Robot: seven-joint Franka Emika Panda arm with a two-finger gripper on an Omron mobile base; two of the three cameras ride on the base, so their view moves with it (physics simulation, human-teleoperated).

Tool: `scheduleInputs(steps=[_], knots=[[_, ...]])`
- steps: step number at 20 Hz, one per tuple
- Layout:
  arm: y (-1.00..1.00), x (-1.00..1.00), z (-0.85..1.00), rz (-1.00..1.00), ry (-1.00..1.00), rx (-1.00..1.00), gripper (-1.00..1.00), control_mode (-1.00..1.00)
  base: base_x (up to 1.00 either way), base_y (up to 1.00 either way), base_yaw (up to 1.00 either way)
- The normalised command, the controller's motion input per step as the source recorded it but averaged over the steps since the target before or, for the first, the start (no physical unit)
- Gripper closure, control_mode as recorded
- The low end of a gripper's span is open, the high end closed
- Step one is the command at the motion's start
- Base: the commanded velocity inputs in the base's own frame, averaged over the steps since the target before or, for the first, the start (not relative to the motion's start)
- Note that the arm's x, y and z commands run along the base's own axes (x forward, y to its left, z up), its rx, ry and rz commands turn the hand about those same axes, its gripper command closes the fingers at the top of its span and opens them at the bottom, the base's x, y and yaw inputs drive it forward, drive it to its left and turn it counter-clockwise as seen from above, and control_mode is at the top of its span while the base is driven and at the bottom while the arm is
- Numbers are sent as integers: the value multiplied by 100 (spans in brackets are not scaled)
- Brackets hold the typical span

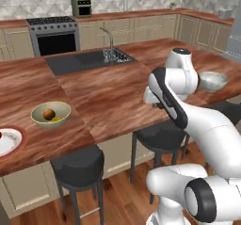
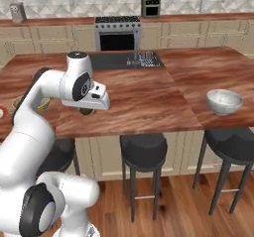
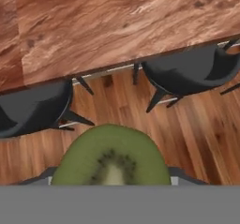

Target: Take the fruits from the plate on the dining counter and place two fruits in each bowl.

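Kiwi half (image 3: 111, 157) is sitting clamped in claw (image 2: 87, 110), hanging over the surface's (image 2: 144, 102) near edge, w/ pale bowl (image 2: 224, 101) well apart at 3 o'clock. Olive bowl (image 1: 51, 114) is holding two fruits.

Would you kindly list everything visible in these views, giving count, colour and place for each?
kiwi half: one, green with pale centre, held in the fingers above the counter edge
olive bowl: one, yellow-green, left on the dining counter, holding an orange-brown fruit and a yellow-green one
pale bowl: one, whitish-grey, right side of the counter
plate: one, white with red rim, far left counter edge, a red fruit just showing at the picture's edge
sink: one, black, inset in the counter, with a faucet
stools: dark, under the counter's near edge
stove: one, steel, back wall
toaster oven: one, green, back counter
arm: one, white, gripper shut on the kiwi half
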Motion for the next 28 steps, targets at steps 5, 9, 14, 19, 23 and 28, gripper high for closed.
scheduleInputs(steps=[5,9,14,19,23,28], knots=[[0,0,0,0,0,0,100,100,16,-100,9],[0,0,0,0,0,0,100,100,8,-100,22],[0,0,0,0,0,0,100,100,0,-100,29],[0,0,0,0,0,0,100,100,0,-100,36],[0,0,0,0,0,0,100,100,7,-100,33],[0,0,0,0,0,0,100,100,29,-89,9]])
